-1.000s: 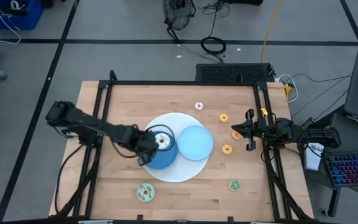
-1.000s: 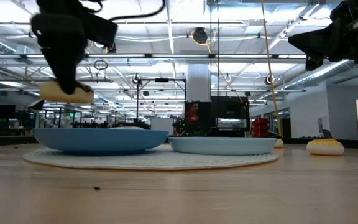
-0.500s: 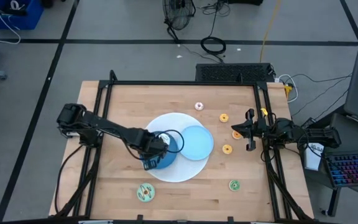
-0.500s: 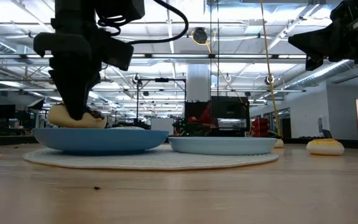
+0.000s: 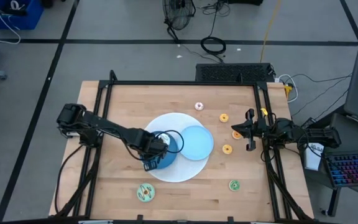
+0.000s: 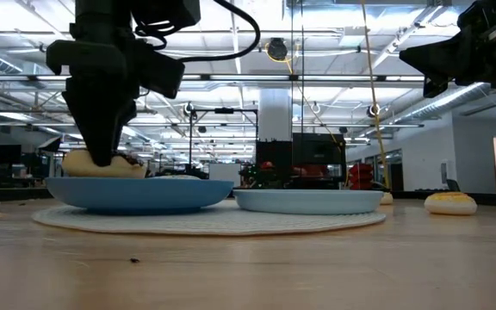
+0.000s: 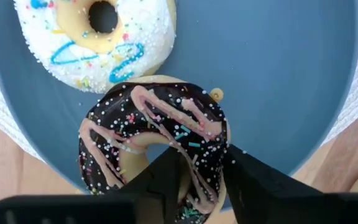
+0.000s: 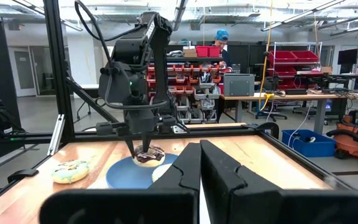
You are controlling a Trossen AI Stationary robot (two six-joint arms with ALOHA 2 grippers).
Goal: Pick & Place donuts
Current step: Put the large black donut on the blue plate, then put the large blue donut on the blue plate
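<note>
My left gripper (image 5: 156,149) (image 7: 202,155) is letting go of the chocolate-brown donut (image 7: 157,143) over the dark blue plate (image 7: 278,74). The white-iced donut (image 7: 95,37) lies flat on that same plate, right beside it. The green-iced donut (image 5: 145,193) lies on the wood near the table's near edge. Tiny pink (image 5: 199,106), orange (image 5: 224,117), yellow (image 5: 227,149) and green (image 5: 234,185) donuts lie on the table's right part. My right gripper (image 5: 248,132) (image 8: 199,163) waits shut at the right edge, holding nothing. My left gripper has the chocolate donut's ring (image 7: 205,163) between its two opening fingers, one finger (image 7: 166,174) in the hole and the other (image 7: 247,180) outside. The fingers come from above, pointing down. The donut (image 6: 102,164) sits low on the dark plate, its far edge against the white donut.
A lighter blue plate (image 5: 196,142) sits beside the dark one, both on a round white mat (image 5: 179,173). A black frame (image 5: 107,112) borders the table. Bare wood lies along the near edge and on the table's left part.
My left gripper has come down with the chocolate donut, from above the dark plate to plate level. The donut now sits low on the plate beside the white one. The fingers are now opening to let it go.
</note>
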